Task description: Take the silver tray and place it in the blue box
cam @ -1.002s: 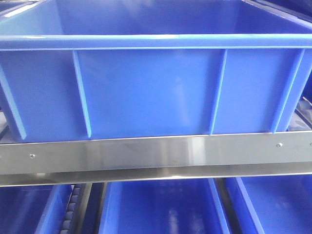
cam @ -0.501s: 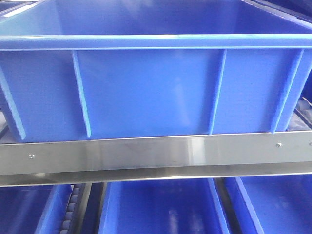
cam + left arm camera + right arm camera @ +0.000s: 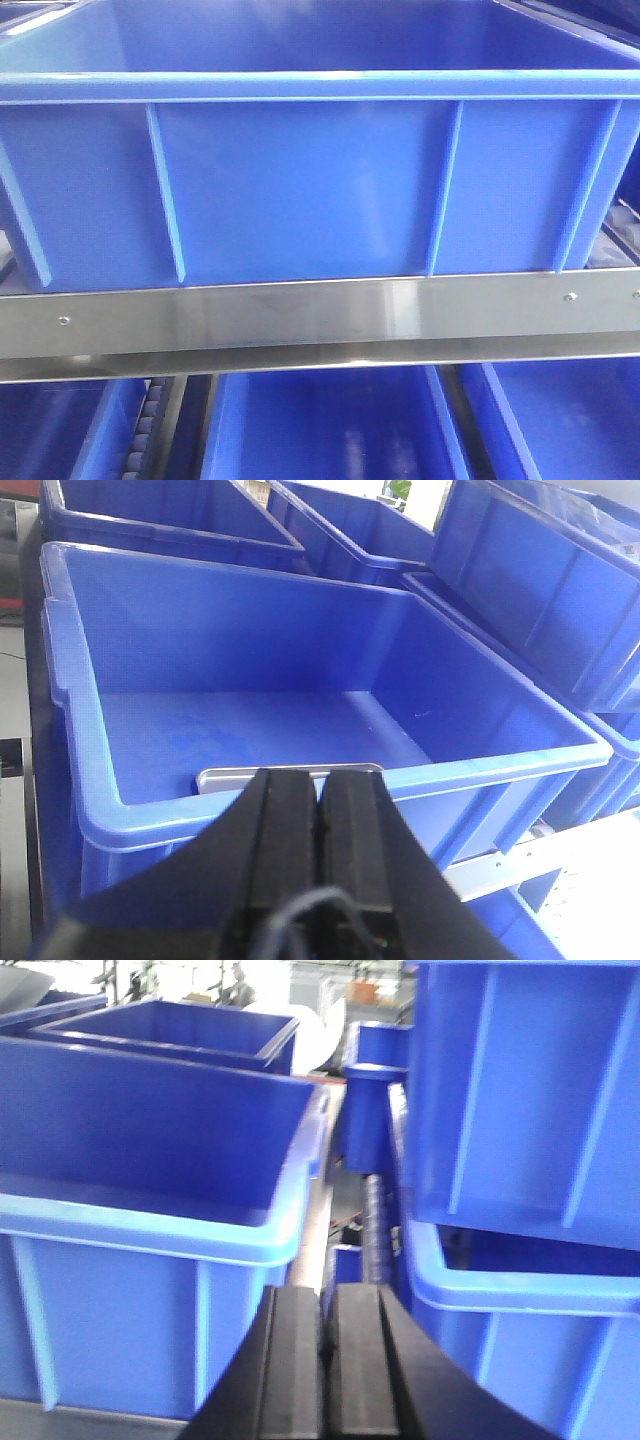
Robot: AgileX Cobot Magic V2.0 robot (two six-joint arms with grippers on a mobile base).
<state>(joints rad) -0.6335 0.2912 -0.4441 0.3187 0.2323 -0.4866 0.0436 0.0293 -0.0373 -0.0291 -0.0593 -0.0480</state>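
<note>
**Tray down in the box**

Silver tray (image 3: 290, 773) lying flat on the floor of the blue box (image 3: 85, 780), near its front wall. Left hand (image 3: 319, 805) pressed together, holding nothing, just outside the rim. Right hand (image 3: 325, 1345) pressed together too, between two blue crates.

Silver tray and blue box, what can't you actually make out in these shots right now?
- Silver tray: left wrist view shows only its far edge inside the blue box; the left gripper and the box's near rim hide the rest.
- Tray in front view: not visible, hidden behind the blue box wall.
- Box floor, front view: hidden behind the near wall.
- Right wrist view: blurred; the right gripper faces crates, tray not visible.
</note>
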